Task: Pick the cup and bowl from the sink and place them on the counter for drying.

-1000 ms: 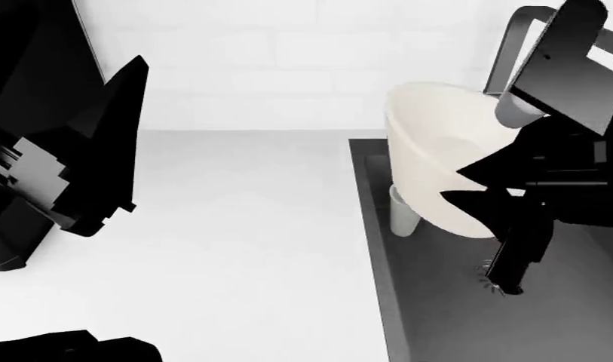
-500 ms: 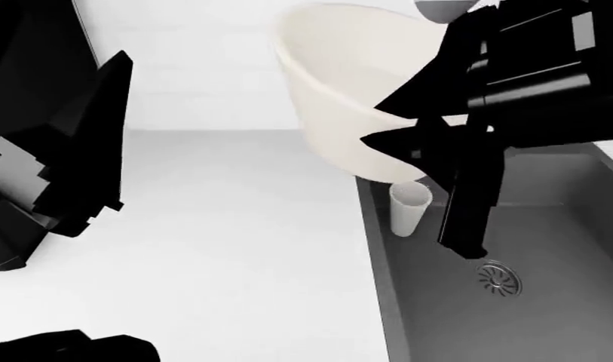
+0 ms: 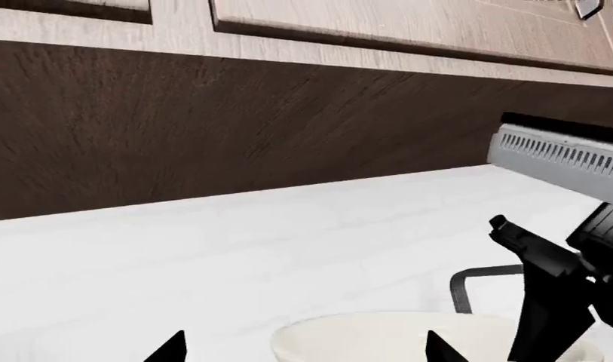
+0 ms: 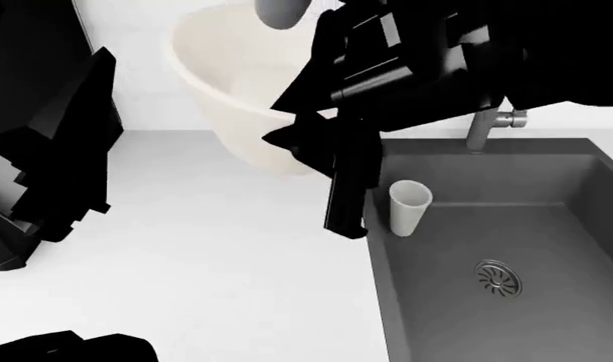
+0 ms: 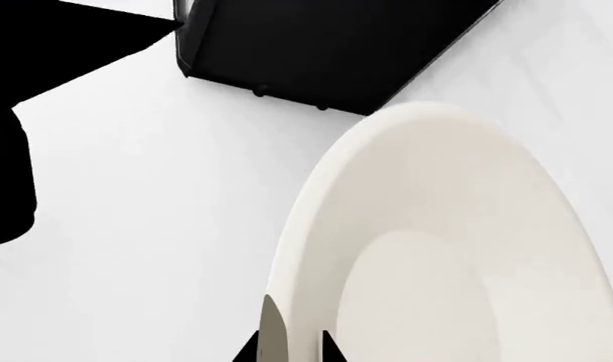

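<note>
Gripped at the rim by the right tool (image 4: 317, 147), the bowl (image 4: 231, 83) hangs in the air, clear of the sink (image 4: 547, 317) and above the white surface (image 4: 225, 249) just to the sink's left. In the right wrist view the two tips close on the rim, one on each side of the thin wall (image 5: 286, 343), so this tool is clamped on the bowl. The left tool (image 4: 59, 162) waits well apart on the far left; only two dark tips show in its own camera, spread apart with nothing between them, so it looks open and holds nothing.

By my reading the task is less than half done. The bowl has been lifted out but is not yet set down; it must be lowered onto the surface and released. The cup (image 4: 408, 207) has not been taken at all: it stands upright on the sink floor in the far-left corner, close to the basin wall, with the drain (image 4: 498, 279) some way off.

The bowl is tilted, not level. Its mouth faces up and toward the back wall and the right arm, while its flat base points down toward the surface and the robot. Being wider than deep, its axis runs slantwise from base to mouth. The cup's long axis is vertical, mouth up, narrowing toward the base.
</note>
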